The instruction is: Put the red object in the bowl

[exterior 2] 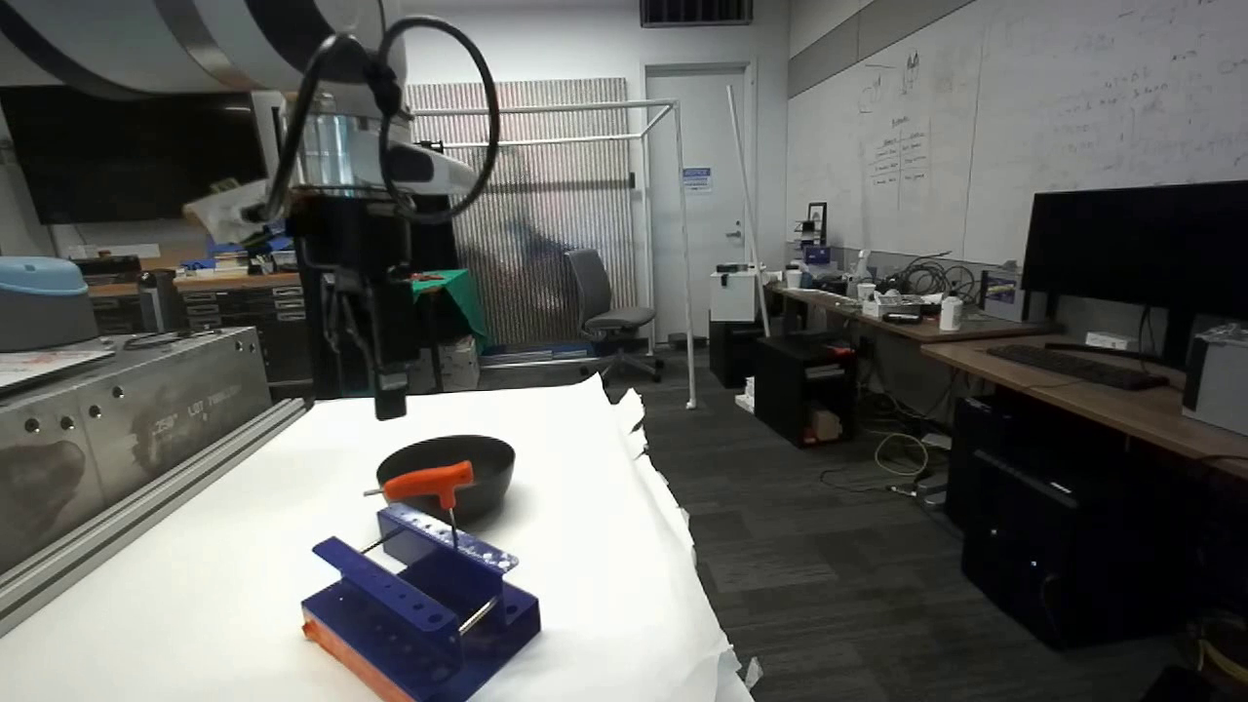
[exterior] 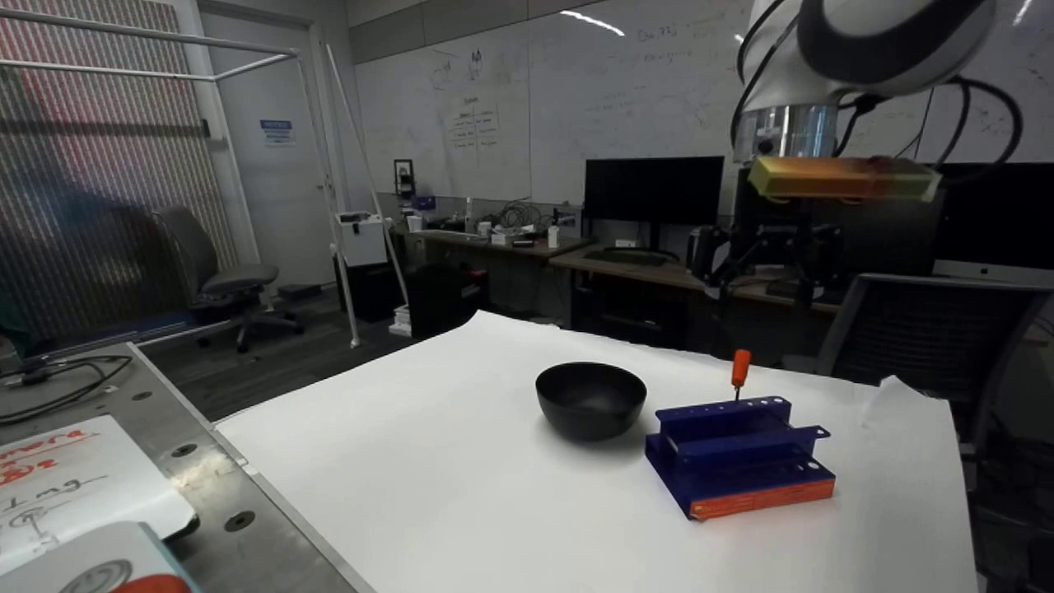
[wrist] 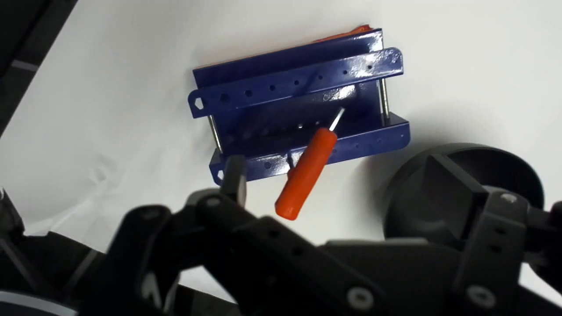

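- Start with the red tool [exterior 2: 429, 482]: upright, with its T-handle on top and its thin shaft apparently set in a hole of the blue rack [exterior: 741, 449], in the ledge farther from the orange strip [exterior: 762, 499].
- Note the handle's slant in the wrist view, and the bare metal tip jutting from one end; plan to pinch the red part, over the shaft, for a steady hold.
- Find the black bowl [exterior: 589, 420] just beside the rack, on the same white sheet [exterior: 412, 478].
- Read the gripper [wrist: 345, 185] as spread wide with nothing held, above and apart from the tool in both exterior views.
- Judge the step in hand as the approach, with the grasp, lift and drop all to come.
- Best to turn the wrist first, squaring the fingers [wrist: 450, 193] across the handle and centring it between them.
- Descend slowly, stopping before touching the ledge; beware of bumping the handle and tilting the tool.
- Once closed on the handle, lift straight up until clear of the hole; avoid any sideways pull, likely to drag the rack along.
- Then cross to the bowl, lower the shaft inside the rim and let go.
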`<state>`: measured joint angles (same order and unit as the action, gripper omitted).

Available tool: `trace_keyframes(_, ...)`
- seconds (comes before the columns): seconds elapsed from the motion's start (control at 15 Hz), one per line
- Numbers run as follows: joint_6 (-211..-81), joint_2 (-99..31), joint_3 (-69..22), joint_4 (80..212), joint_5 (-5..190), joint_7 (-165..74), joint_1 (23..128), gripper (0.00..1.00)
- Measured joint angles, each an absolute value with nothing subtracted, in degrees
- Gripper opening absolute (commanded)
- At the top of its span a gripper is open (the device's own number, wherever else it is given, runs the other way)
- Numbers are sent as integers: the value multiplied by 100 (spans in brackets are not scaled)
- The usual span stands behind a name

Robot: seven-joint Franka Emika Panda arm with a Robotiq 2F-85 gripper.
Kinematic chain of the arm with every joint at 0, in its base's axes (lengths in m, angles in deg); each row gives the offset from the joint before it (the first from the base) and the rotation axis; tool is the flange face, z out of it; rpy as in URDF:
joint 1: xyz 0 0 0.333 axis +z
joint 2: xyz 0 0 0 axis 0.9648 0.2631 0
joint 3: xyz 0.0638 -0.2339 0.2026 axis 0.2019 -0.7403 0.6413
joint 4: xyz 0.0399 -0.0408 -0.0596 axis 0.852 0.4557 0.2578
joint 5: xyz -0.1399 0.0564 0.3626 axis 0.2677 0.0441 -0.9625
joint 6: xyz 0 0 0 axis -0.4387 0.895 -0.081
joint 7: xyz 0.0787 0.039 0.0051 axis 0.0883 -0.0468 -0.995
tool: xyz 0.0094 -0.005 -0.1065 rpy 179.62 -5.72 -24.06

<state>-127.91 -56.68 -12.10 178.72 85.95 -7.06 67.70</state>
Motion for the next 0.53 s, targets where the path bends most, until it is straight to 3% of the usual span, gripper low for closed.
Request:
trace_keyframes(0.4,-12947,-5037,-1682,17764,8518,-579,6844,100)
trace_keyframes(0.47,-13022,-4963,-1742,17767,8474,-579,6846,75)
trace_keyframes(0.53,-13062,-4893,-1790,17769,8413,-579,6847,73)
